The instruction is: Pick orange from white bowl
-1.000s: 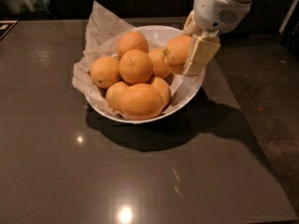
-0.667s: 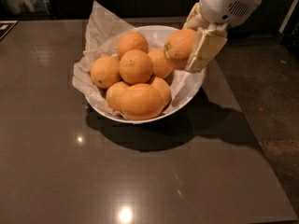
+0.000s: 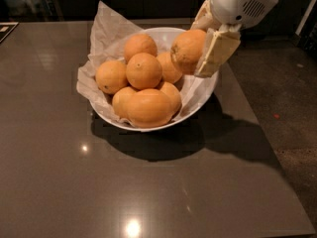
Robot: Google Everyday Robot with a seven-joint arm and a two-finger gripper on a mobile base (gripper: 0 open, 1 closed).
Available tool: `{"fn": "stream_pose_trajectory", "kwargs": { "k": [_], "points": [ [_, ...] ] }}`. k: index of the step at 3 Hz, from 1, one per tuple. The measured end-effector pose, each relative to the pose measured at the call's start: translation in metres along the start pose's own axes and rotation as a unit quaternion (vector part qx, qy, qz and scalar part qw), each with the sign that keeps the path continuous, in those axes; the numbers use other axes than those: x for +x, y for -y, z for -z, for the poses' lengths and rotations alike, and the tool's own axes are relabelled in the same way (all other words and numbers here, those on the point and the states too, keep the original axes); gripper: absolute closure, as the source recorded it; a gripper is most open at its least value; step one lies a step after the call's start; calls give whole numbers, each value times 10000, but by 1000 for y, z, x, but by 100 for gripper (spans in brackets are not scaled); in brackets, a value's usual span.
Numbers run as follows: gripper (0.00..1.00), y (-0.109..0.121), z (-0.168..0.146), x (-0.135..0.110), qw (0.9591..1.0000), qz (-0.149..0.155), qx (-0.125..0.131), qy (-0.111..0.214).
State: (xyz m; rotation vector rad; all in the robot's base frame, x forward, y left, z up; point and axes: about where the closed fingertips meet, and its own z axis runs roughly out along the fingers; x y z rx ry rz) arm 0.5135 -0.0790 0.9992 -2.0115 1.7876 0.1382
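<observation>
Gripper [image 3: 202, 47] is clamped on the orange [image 3: 185, 49], holding it over the right side of the white bowl [image 3: 202, 94], close to the pile (other oranges [image 3: 143, 71] sit on crumpled paper [image 3: 106, 31]), so the grasp looks done and only carrying it clear remains.

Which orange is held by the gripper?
The orange at the far right: the gripper clamps it above the right side of the white bowl. The other oranges lie piled on the paper inside, untouched.
</observation>
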Motion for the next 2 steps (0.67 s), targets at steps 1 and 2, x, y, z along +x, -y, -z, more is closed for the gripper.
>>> {"fn": "stream_pose_trajectory", "kwargs": {
  "k": [1, 2],
  "points": [
    [100, -47, 17, -33, 9989, 419, -150, -137],
    [100, -46, 18, -35, 9990, 425, -96, -120]
  ]
}}
